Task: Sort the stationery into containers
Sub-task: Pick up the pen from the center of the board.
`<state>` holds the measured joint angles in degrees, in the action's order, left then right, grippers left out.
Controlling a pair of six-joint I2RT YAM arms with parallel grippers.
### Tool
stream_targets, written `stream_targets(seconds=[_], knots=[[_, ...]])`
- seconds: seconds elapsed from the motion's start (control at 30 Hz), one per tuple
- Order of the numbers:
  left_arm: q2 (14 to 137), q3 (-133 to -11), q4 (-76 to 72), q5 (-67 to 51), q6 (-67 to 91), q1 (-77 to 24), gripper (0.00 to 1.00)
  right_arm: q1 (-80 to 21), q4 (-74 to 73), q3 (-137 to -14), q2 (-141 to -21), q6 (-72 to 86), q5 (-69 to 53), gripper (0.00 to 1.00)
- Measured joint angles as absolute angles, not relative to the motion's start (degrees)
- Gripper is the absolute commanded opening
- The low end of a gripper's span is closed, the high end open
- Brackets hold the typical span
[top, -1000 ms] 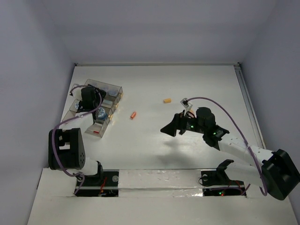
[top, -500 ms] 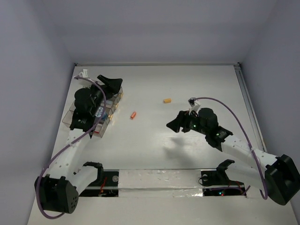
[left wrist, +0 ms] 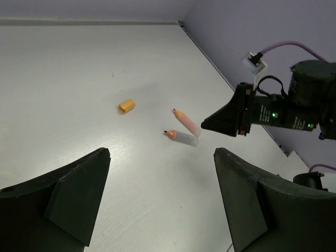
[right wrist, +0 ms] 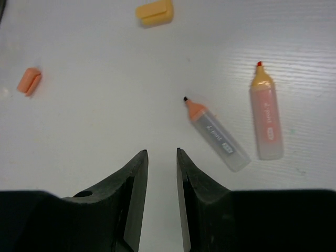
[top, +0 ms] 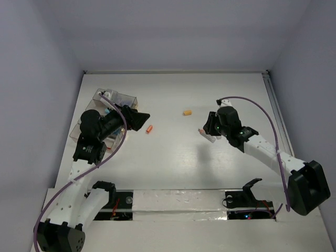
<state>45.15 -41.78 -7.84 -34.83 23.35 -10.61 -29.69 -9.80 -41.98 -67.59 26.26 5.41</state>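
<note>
Swinging down from the far corner of the clear containers (top: 119,98) at upper left, the left end effector (top: 140,116) now points right from their right edge. Its fingers (left wrist: 79,194) are spread wide with nothing between them. Most of the bins' contents are hidden behind that arm. The right end effector (top: 206,131) has meanwhile tipped down toward the bench (top: 173,163) right of centre. The bench is white, faintly grained and walled in by pale lilac panels (top: 31,79). Just right of the left end effector lies an orange cap (top: 149,129), and further right and up lies a yellow cap (top: 187,112), both well apart from the bins. In the right wrist view, a grey-bodied marker (right wrist: 218,138) and a pink-bodied marker (right wrist: 265,119) lie uncapped and flat on the bench. They sit side by side without touching, off to the right of the right end effector's tips. Those tips are drawn nearly together, with a thin empty slit between them.
</note>
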Motion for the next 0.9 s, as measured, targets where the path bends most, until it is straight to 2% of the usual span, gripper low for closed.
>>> stream_targets(seconds=[0.13, 0.43, 0.6, 0.9], knots=[[42.81, -41.12, -6.79, -34.72, 21.15, -11.55, 0.8, -27.33, -14.04, -47.27, -73.73, 23.16, 6.66, 0.53], [38.37, -41.12, -3.95, -31.29, 16.27, -18.48, 0.82, -25.06, -21.93, -59.0, -90.32, 14.5, 5.41, 0.69], [37.6, -41.12, -2.66, -29.36, 15.0, -19.92, 0.82, -24.71, -25.78, -63.22, -95.39, 10.48, 3.73, 0.69], [37.47, -41.12, -2.15, -28.16, 14.35, -20.18, 0.82, -24.32, -28.18, -66.11, -102.52, 7.2, -1.8, 0.59]])
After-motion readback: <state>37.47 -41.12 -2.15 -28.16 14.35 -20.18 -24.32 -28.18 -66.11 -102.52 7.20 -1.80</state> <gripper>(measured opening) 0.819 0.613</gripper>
